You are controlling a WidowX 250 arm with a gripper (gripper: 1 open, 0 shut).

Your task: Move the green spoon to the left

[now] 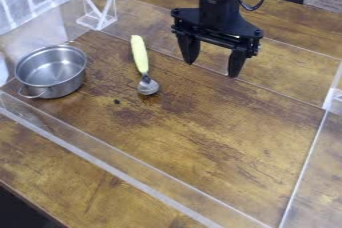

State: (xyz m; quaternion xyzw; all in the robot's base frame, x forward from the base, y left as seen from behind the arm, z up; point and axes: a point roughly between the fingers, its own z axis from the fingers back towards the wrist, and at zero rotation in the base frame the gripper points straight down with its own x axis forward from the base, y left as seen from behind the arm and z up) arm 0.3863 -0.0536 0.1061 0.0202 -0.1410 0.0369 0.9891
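Pincer (pixel 217 64) is released, jaws wide apart, nothing between the fingers. It hangs off the black arm (pixel 218 0) over the brown wood-look tabletop (pixel 227 152). Green spoon (pixel 140 62) lies on the tabletop just beside the pincer, on the picture-left side, well clear of both fingers. Its yellow-green handle points toward the top of the view, round grey metal end toward the bottom, slightly lower in view than the pincer. Steel bowl (pixel 52 70) sits farther out on that same side, past the spoon and apart from it; round, shiny, loop handles on the rim. Small white stand-like piece (pixel 98 13) is up and left of the pincer in view, near the clear side panel. No readable brand, label or writing on arm, spoon or bowl from here.
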